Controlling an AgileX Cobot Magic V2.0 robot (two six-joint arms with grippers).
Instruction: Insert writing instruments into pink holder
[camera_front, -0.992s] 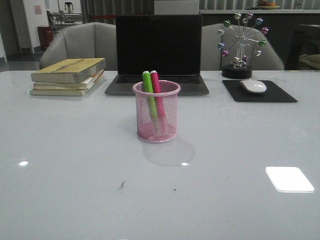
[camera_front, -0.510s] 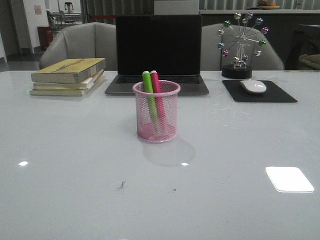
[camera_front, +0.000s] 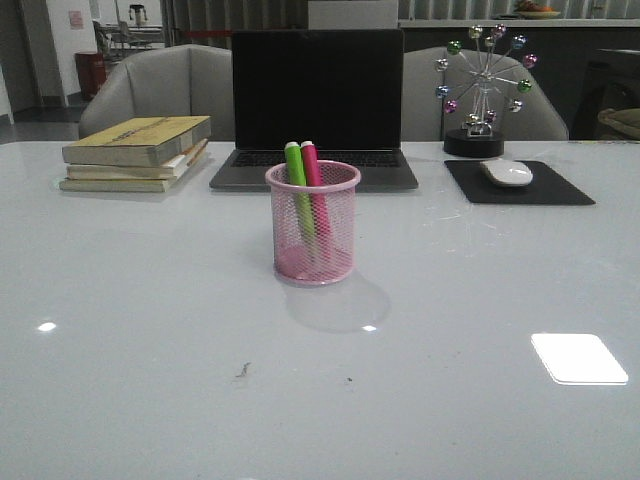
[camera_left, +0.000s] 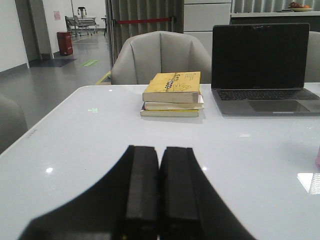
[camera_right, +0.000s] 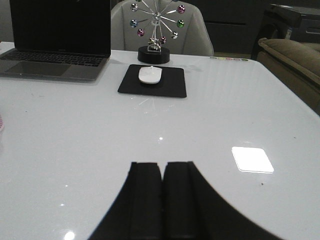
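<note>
Green marker (camera_front: 297, 185) and pink marker (camera_front: 314, 185) upright inside cup (camera_front: 312, 224); laptop (camera_front: 317, 105) at twelve o'clock. Left gripper (camera_left: 159, 192), right gripper (camera_right: 162, 200) pressed together, empty.

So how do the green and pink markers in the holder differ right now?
The green marker is bright green and stands to the left; the pink marker is hot pink, just to its right, its top slightly higher. Both stand inside the pink holder, leaning the same way side by side, tops clear of the rim.
</note>
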